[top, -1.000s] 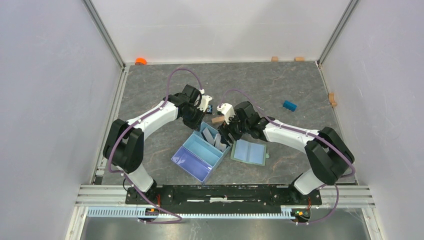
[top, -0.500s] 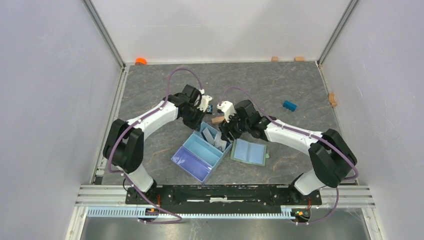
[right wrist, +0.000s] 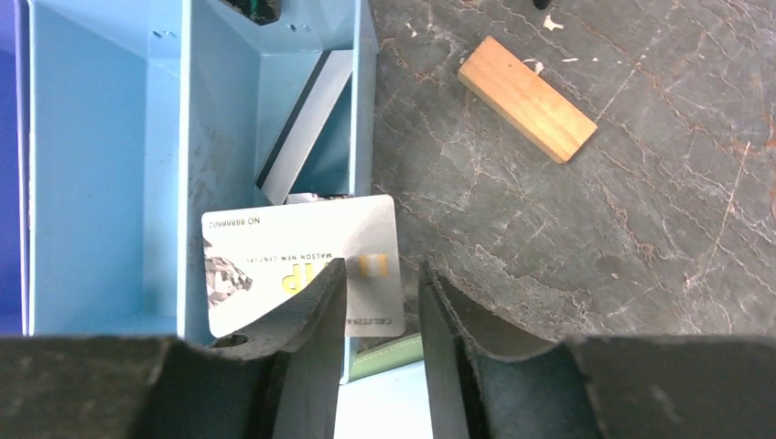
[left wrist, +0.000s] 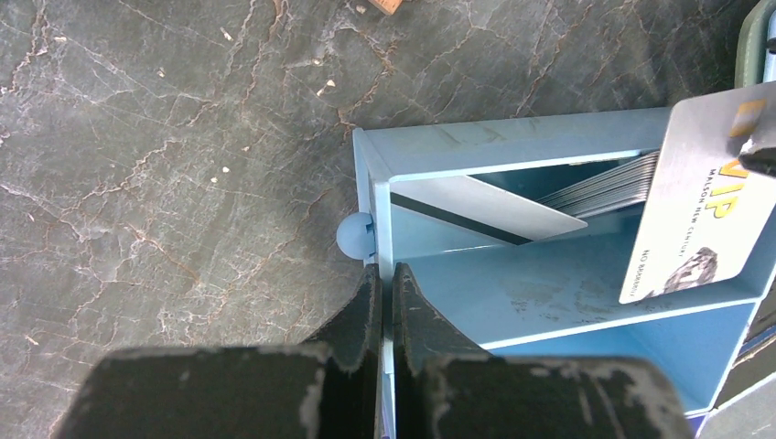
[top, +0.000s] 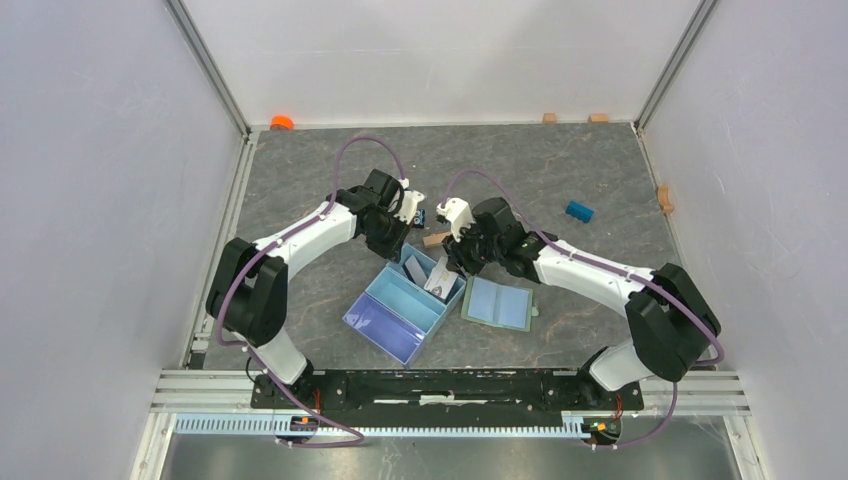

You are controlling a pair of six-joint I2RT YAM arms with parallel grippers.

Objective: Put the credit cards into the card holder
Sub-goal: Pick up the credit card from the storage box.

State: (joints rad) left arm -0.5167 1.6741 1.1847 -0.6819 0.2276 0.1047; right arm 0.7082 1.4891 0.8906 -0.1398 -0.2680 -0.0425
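Observation:
A light blue tray (top: pixel 385 320) holds the credit cards in its far compartment. There, a whitish card with a dark stripe (left wrist: pixel 485 206) leans over a stack of several cards (left wrist: pixel 604 187). A silver VIP card (right wrist: pixel 274 256) stands tipped up above that compartment. My right gripper (right wrist: pixel 381 267) hovers over it, jaws partly open. The left fingertip (right wrist: pixel 316 293) overlaps the card and the right one stays clear of it. The card holder (top: pixel 498 303) lies open right of the tray, its green edge (right wrist: pixel 389 355) below my right fingers. My left gripper (left wrist: pixel 385 273) is shut on the tray's side wall (left wrist: pixel 378 219).
A wooden block (right wrist: pixel 527 99) lies on the table just behind the tray. A blue block (top: pixel 579 211) sits at the right. An orange object (top: pixel 282 122) and small wooden pieces (top: pixel 549 117) line the back edge, and another wooden piece (top: pixel 663 197) sits by the right wall.
My right gripper's jaws have narrowed and its wrist has shifted slightly back. The silver card now stands tipped up out of the pile. The left arm has stayed still.

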